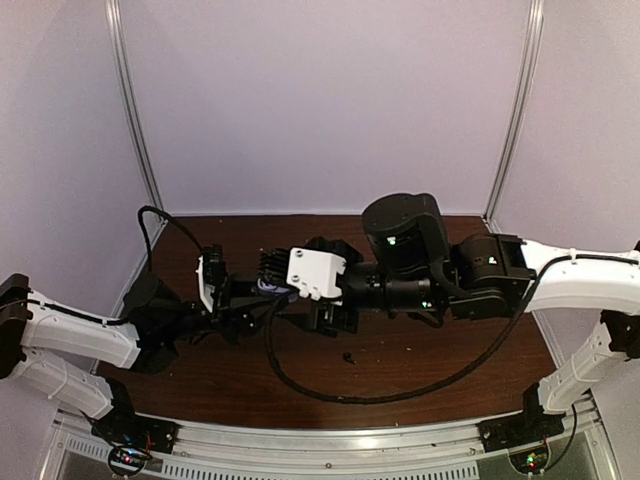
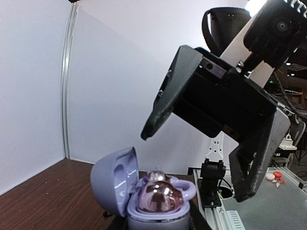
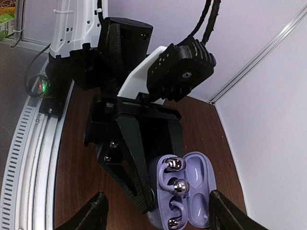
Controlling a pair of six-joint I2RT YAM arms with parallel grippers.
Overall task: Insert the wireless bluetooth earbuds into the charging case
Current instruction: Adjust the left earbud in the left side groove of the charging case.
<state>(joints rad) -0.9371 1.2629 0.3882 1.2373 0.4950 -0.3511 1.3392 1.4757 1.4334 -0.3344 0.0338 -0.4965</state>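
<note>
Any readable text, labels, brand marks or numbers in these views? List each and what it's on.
No text can be read in any view.
lavender charging case: no print shows on lid or shell.
green object in the top-left corner of the right wrist view: may carry print, too blurred to read.
white mount on the right arm: no marking visible.

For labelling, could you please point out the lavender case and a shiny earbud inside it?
lavender case [image 3: 199, 191], right wrist view, inside of lid
shiny earbud [image 3: 180, 186], right wrist view, its rounded top
</note>
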